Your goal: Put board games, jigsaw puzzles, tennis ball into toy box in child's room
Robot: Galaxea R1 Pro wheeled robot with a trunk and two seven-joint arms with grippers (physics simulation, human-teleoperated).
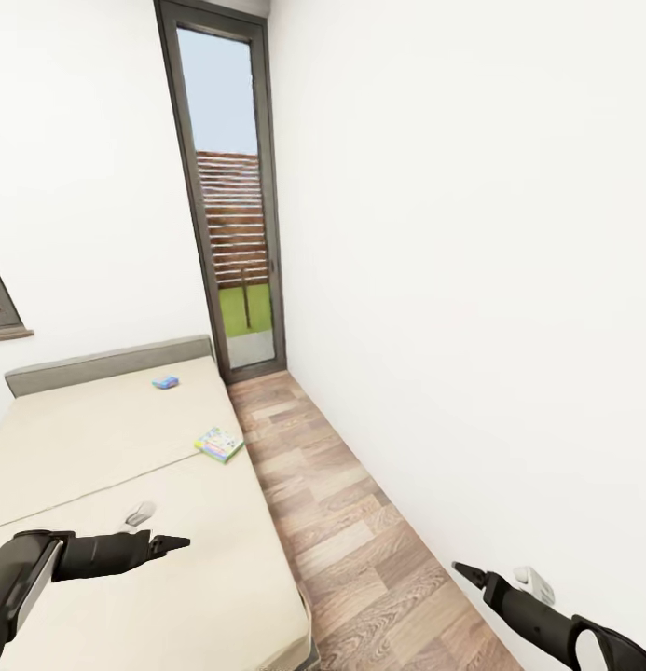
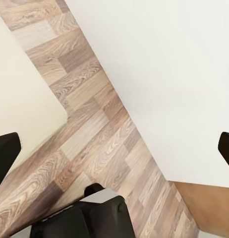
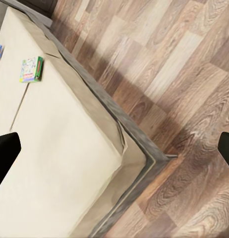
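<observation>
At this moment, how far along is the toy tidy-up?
Nothing looks done from here. Two board games lie on the bed: the smaller blue one near the headboard and the colourful one by the mattress edge. Nothing is in hand: the left gripper hovers over the bed and the right gripper over the wood floor, both empty. Every pickup appears still ahead.

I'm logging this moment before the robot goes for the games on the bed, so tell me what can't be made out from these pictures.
- Lid print on the nearer board game: too small in the head view.
- The small blue board game near the headboard: too small for any detail.
- The bed: cut off by the head view's left and bottom edges.
- Left gripper and right gripper: seen side-on in the head view, so jaw opening is unclear there.
</observation>
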